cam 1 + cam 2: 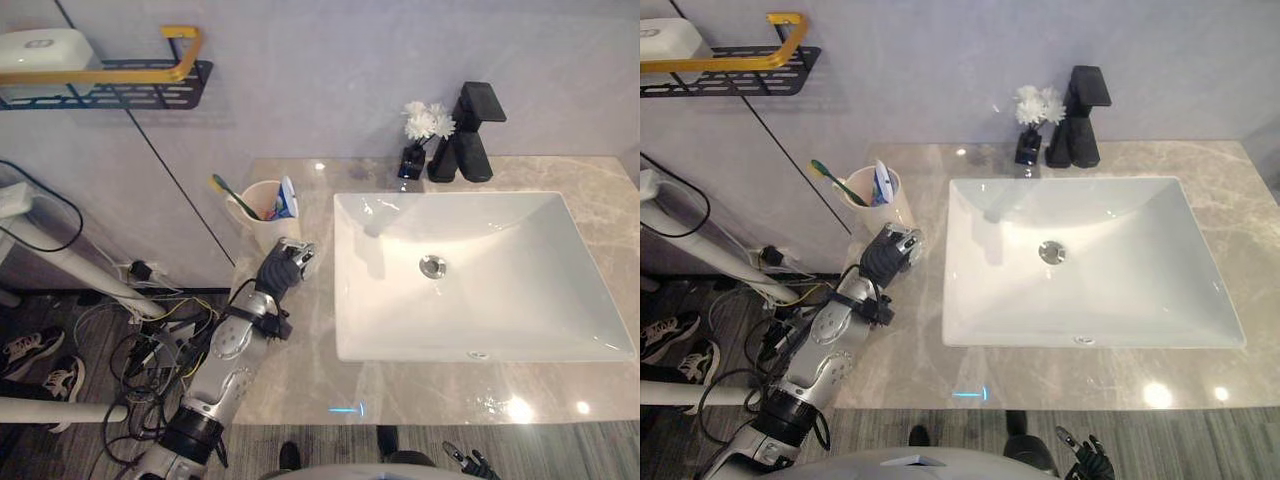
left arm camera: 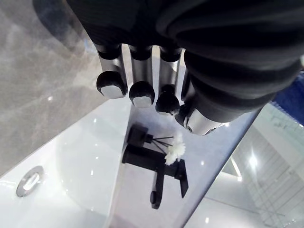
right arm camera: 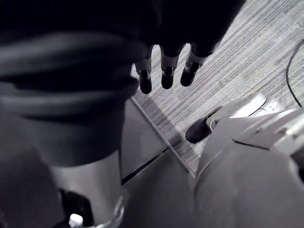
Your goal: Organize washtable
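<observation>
A cream cup [image 1: 258, 215] stands at the marble counter's [image 1: 300, 370] back left corner, holding a green toothbrush [image 1: 226, 190] and a blue-and-white toothpaste tube [image 1: 287, 198]. My left hand [image 1: 284, 266] moves over the counter just in front of the cup, between it and the sink's left rim. Its fingers [image 2: 141, 90] are curled with nothing between them. A small black vase of white flowers [image 1: 422, 130] stands by the black faucet [image 1: 468, 135] behind the white sink [image 1: 560, 330]. My right hand [image 3: 166, 71] hangs low over the floor, fingers relaxed and holding nothing.
A black wall shelf with a yellow rail [image 1: 150, 80] at the upper left carries a white rounded object [image 1: 42, 48]. Cables and a pair of sneakers [image 1: 35, 360] lie on the floor left of the counter. White table legs stand there too.
</observation>
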